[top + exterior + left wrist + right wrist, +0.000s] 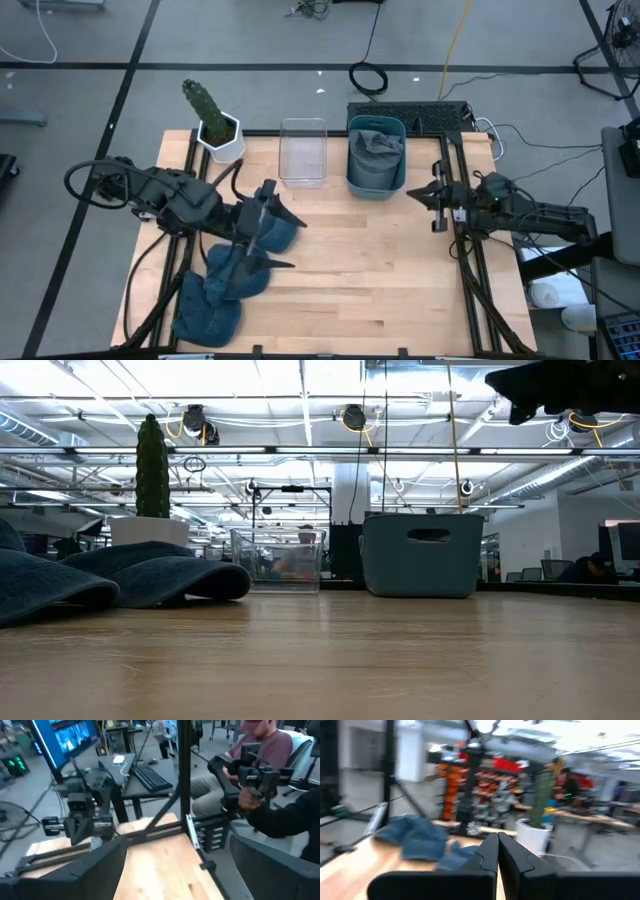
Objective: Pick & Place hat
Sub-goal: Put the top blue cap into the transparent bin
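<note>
My left end effector (283,238) hovers wide open, empty, above the hats (235,275); closing carelessly could snag two together.

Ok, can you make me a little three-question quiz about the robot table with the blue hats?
1. True or false: the teal bin already has cloth in it.
2. Which gripper is wide open? A) left gripper B) right gripper
3. Fill in: the container between the cactus pot and the teal bin is a clear ____.

Key
1. True: grey-blue cloth shows in it in the high view.
2. A: it hangs open over the pile of blue hats at the table's left side. The right one is shut, raised at the table's right edge.
3. Box, and it looks empty.
</note>
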`<action>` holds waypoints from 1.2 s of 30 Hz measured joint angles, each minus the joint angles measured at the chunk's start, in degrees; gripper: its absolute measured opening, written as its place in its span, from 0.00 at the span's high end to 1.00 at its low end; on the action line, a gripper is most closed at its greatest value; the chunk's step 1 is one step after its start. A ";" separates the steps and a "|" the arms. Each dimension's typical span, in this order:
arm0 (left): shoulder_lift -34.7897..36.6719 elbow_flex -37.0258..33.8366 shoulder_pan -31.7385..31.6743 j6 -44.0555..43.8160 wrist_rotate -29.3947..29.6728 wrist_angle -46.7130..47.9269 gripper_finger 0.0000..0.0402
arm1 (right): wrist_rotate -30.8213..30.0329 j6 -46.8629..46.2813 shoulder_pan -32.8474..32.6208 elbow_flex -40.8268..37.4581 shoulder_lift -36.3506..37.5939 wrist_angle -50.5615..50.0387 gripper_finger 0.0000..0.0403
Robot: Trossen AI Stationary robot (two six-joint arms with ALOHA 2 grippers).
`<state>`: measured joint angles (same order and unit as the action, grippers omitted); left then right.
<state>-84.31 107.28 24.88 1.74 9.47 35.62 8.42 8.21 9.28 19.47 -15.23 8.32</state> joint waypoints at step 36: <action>-9.59 -8.79 -0.45 -50.59 10.19 54.34 0.28 | -5.22 -7.02 0.00 -3.68 3.74 0.95 1.00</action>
<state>-93.90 98.49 24.43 -48.85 19.67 89.96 3.20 1.19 9.28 15.79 -11.49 9.28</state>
